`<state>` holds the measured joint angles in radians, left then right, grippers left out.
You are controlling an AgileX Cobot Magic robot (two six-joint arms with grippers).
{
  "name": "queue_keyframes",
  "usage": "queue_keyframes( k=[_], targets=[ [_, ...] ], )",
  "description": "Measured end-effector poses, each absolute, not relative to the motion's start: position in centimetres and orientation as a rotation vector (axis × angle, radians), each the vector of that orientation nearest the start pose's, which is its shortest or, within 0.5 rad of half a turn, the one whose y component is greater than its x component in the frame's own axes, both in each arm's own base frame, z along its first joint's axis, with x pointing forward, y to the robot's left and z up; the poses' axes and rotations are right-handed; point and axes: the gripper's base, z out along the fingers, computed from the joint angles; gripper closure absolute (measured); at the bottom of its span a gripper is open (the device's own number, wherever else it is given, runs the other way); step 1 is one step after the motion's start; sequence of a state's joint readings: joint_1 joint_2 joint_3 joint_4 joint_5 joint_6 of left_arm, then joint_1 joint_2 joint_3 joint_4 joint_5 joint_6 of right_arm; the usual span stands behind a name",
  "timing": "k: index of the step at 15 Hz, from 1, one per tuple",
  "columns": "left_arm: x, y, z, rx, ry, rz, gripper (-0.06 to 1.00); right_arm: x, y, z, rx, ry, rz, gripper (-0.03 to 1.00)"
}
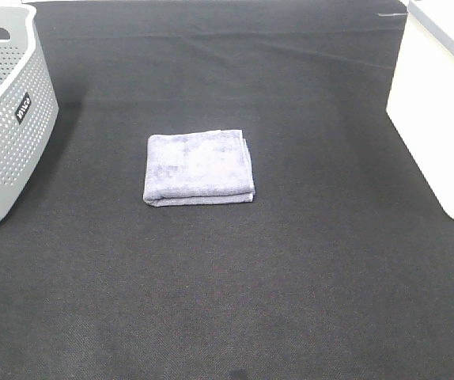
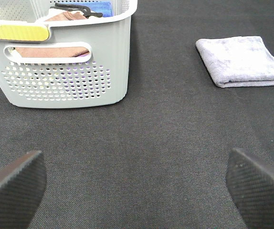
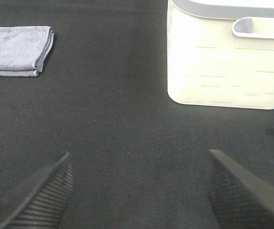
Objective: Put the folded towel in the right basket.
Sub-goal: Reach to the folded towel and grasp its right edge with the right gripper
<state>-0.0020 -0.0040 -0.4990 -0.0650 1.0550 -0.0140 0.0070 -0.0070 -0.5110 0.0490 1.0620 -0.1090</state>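
A folded lavender-grey towel [image 1: 199,168] lies flat on the black cloth in the middle of the table. It also shows in the left wrist view [image 2: 242,61] and in the right wrist view [image 3: 17,50]. The white right basket [image 1: 440,111] stands at the right edge; the right wrist view shows its wall and handle [image 3: 227,62]. My left gripper [image 2: 137,191] is open and empty, well back from the towel. My right gripper [image 3: 139,193] is open and empty, back from the basket and towel. Neither gripper shows in the exterior high view.
A grey perforated basket [image 1: 5,119] stands at the left edge; in the left wrist view [image 2: 60,62] it holds folded cloths and a dark object. The black cloth [image 1: 290,277] covers the whole table.
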Motion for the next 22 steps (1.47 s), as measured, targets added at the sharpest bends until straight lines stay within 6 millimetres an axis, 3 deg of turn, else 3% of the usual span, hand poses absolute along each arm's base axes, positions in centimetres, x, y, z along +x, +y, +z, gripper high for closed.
queue_keyframes(
  k=[22],
  targets=[
    [-0.53,-0.51,27.76,-0.009,2.035,-0.088,-0.02,-0.74,0.38,28.02,-0.12,2.023,-0.006,0.24]
  ],
)
